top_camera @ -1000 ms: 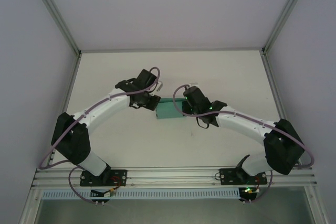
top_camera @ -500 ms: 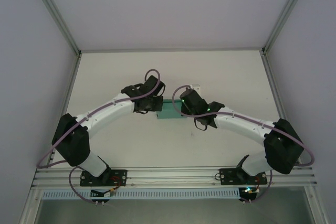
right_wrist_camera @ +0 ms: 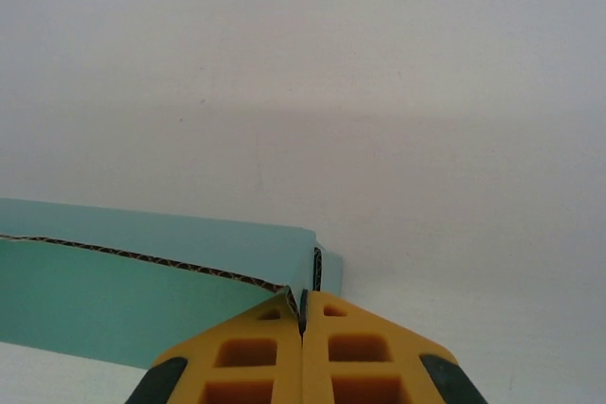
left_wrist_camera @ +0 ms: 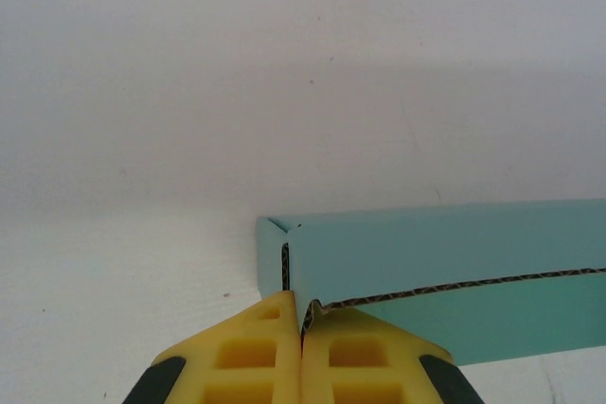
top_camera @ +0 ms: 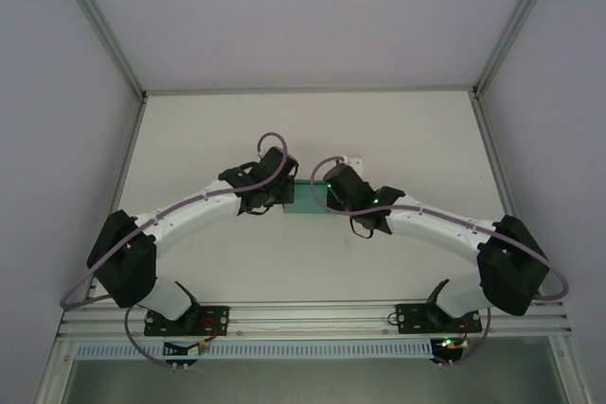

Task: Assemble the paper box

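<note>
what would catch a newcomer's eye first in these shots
The teal paper box sits mid-way across the white table, with both arms curving in to meet at it. Up close, the yellow-fingered left gripper and right gripper are each shut at an opposite end corner of the box, apparently pinching its corrugated card edge.

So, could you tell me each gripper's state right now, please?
Left gripper: closed, pinching a corner of the paper box.
Right gripper: closed, pinching its other end.
</note>
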Controlling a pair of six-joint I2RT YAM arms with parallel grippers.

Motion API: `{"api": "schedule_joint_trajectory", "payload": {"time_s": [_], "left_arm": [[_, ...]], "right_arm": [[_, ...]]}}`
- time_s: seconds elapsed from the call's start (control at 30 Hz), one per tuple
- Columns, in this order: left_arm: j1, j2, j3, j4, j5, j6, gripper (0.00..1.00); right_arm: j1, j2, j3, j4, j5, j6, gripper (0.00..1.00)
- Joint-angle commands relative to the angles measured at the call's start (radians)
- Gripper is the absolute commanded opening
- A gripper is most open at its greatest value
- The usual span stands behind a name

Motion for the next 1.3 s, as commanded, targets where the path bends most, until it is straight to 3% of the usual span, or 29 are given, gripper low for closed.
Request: {"api": "schedule_joint_trajectory", "payload": {"time_s": [0.0,0.1,0.33,0.43,0.6,0.8,0.97,1.27], "left_arm": [[-0.043,0.078,-0.122,-0.099,0.033,0.023,0.0],[-0.067,0.088,-0.17,-0.069,0.009,0.013,0.0],[-0.074,0.103,-0.186,-0.037,0.01,-0.006,0.0],[-0.077,0.108,-0.176,-0.044,0.005,-0.004,0.0],[-0.081,0.105,-0.167,-0.038,0.003,0.027,0.0],[-0.085,0.098,-0.158,-0.039,-0.007,0.069,0.0],[-0.086,0.094,-0.142,-0.044,-0.01,0.093,0.0],[-0.086,0.104,-0.122,-0.055,-0.036,0.113,0.0]], "right_arm": [[0.016,0.013,-0.111,-0.104,-0.036,-0.01,0.0],[0.04,-0.005,-0.173,-0.018,-0.036,-0.038,0.0],[0.054,-0.036,-0.203,0.006,-0.024,-0.026,0.02],[0.053,-0.084,-0.194,0.021,-0.035,-0.044,0.18],[0.053,-0.162,-0.125,0.013,0.013,-0.089,0.67],[0.052,-0.188,-0.047,0.052,0.098,-0.163,0.85],[0.023,-0.139,0.037,0.059,0.172,-0.191,0.88],[-0.119,-0.011,0.123,-0.032,0.065,-0.096,0.86]]}}
